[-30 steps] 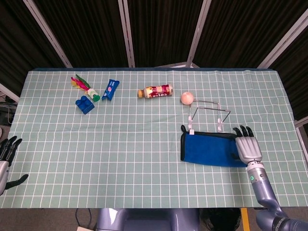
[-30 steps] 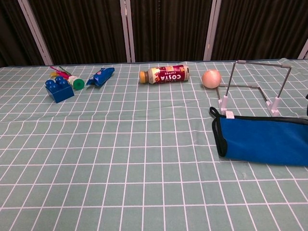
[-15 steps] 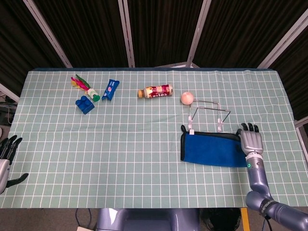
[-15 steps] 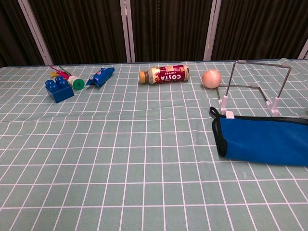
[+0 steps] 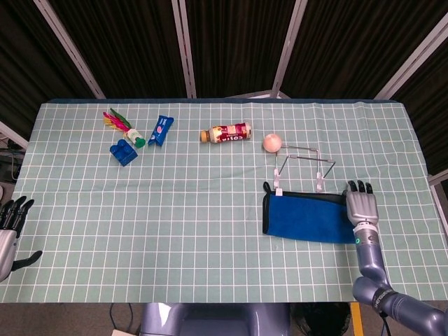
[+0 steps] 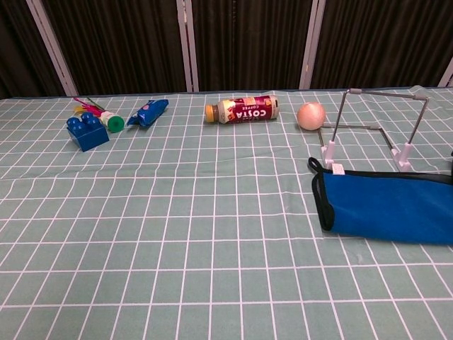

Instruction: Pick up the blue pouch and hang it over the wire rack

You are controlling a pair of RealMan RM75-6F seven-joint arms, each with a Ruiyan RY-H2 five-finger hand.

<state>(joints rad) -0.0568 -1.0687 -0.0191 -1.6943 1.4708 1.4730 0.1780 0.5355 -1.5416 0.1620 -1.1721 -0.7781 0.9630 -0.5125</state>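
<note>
Lay flat just near of rack (image 5: pixel 304 165): pouch (image 5: pixel 306 218), probably soft, light, floppy. Best pinched at right end, where right hand (image 5: pixel 358 204) rested, empty, fingers extended.

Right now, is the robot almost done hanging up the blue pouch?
No, nothing looks done yet. The blue pouch lies flat on the table beside the wire rack. The right hand is at its end, not visibly holding it. Lifting and hanging are left.

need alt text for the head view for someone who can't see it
Seen from above, a blue pouch lies flat on a green checked table beside a wire rack, with the right hand at its right end. A bottle and toys lie farther back.
</note>
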